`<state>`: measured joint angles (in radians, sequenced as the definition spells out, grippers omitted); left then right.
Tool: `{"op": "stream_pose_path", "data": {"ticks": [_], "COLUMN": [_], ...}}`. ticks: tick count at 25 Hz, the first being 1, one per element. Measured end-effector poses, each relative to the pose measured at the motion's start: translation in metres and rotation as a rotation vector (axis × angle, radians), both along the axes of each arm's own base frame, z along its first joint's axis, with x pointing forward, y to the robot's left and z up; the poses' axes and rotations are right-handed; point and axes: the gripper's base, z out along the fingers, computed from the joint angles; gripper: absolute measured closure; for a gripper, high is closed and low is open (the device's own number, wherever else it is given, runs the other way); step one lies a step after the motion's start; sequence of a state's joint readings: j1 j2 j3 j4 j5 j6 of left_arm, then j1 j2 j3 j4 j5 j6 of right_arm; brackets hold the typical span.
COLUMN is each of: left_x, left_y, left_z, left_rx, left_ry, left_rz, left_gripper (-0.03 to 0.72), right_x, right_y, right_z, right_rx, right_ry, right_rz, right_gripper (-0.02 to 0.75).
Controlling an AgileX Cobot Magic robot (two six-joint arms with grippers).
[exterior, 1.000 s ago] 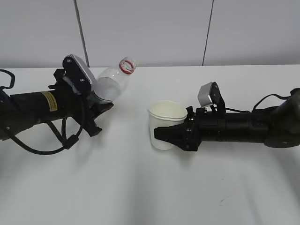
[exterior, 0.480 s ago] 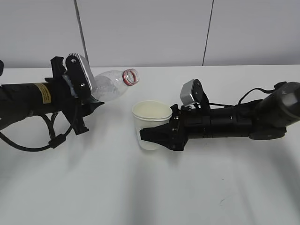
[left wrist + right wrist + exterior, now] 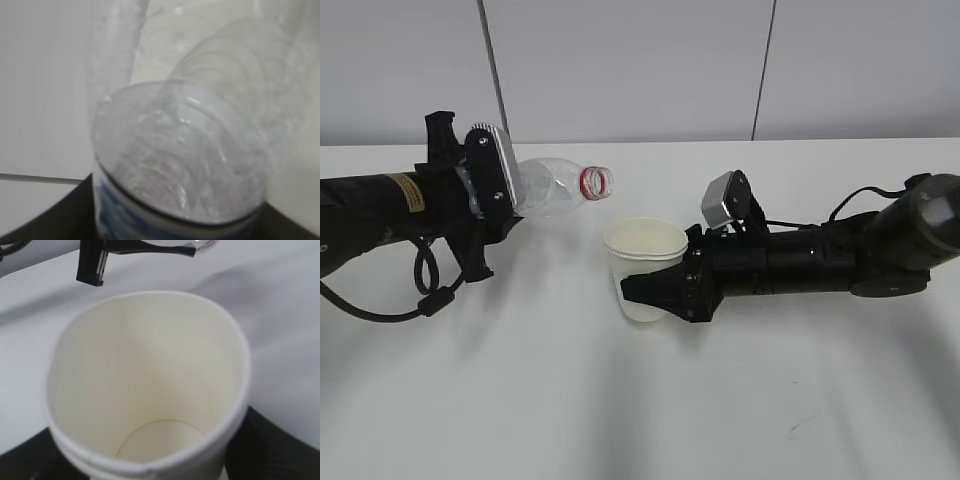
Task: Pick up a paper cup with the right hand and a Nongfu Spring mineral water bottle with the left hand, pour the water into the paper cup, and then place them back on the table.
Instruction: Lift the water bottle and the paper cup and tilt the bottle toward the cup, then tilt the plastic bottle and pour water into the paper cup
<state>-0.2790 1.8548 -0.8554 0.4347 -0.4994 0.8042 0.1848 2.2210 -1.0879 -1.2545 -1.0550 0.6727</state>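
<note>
Sideways, bottle [image 3: 552, 186] in left end effector [image 3: 500, 195]

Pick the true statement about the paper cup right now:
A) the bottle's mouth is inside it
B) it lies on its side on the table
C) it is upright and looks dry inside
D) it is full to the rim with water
C: the paper cup stands upright in the right pincer, its inside showing a bare bottom, with the bottle's mouth apart up-left.

Cream-white paper cup [image 3: 645, 268] at the centre, clear bottle [image 3: 555, 187] with red neck ring at upper left, black left arm [image 3: 390, 205] with yellow sticker, black right arm [image 3: 800, 262] with silver-grey plate, plain white table [image 3: 620, 400], pale grey wall [image 3: 640, 70] with dark seams
</note>
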Motion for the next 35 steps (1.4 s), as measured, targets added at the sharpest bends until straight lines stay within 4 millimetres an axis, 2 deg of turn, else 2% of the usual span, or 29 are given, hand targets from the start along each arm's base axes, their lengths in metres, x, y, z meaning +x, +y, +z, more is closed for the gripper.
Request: {"op": "stream_pose_path", "data": {"ticks": [13,22,31,35], "left_x": [0.000,-0.001,0.001,0.002], "left_y": [-0.006,-0.008,-0.005,-0.005], "left_z": [0.003,0.004,0.004,0.006], "left_rx": [-0.007,0.061,0.114,0.119], "left_ry": [-0.043,-0.083,-0.120,-0.142], "left_rz": [-0.005,-0.035,-0.024,-0.027], "left_gripper": [0.300,0.300,0.300,0.300], "right_x": [0.003,0.008,0.006,0.001], "right_y": [0.007,0.008,0.009,0.017], "right_z": [0.001,0.003,0.002,0.001], "right_rx": [-0.027,-0.027,-0.037,-0.042], "right_ry": [-0.014,0.003,0.033,0.034], "right_rz": [0.002,-0.006,0.015,0.043], "right_gripper": [0.230,0.230,0.230,0.230]}}
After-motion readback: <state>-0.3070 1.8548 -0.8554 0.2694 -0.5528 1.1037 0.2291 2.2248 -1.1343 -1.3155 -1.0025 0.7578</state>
